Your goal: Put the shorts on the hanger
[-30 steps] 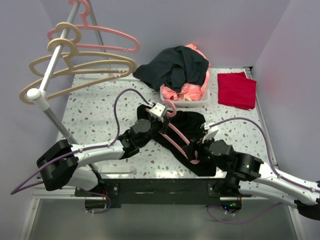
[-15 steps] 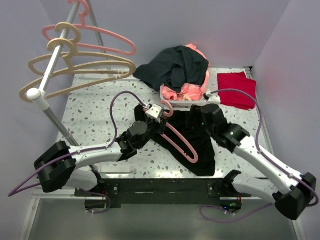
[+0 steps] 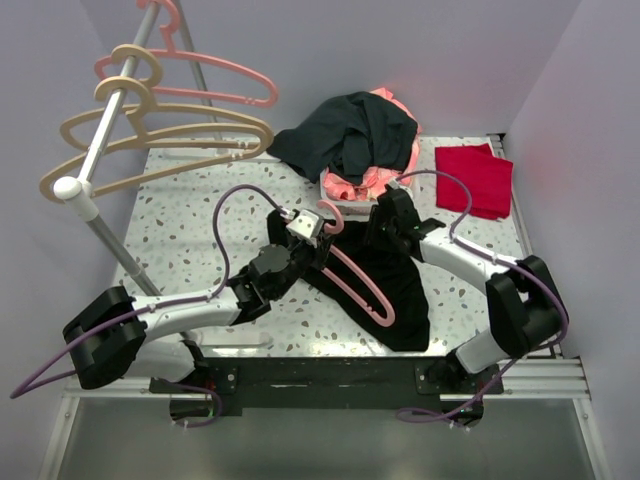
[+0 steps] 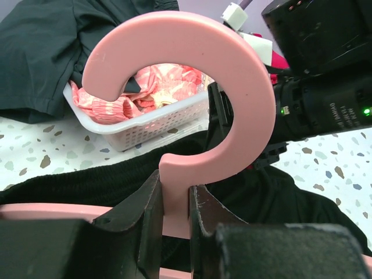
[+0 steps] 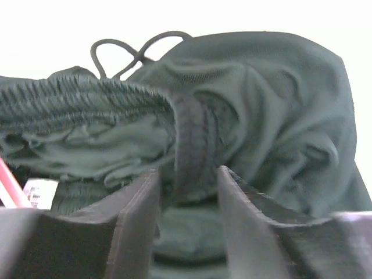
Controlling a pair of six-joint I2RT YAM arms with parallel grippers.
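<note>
Our left gripper (image 4: 174,200) is clamped tight on the neck of the pink hanger (image 4: 232,70), just under its hook. Our right gripper (image 5: 188,180) has the stretchy edge of the black shorts (image 5: 261,104) between its fingers, but we cannot tell if it is squeezing them.

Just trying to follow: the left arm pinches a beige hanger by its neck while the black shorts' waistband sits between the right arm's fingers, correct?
Not beige: the left wrist view shows the left gripper pinching a pink hanger. Otherwise right: shorts waistband between the fingers of the right gripper.
</note>
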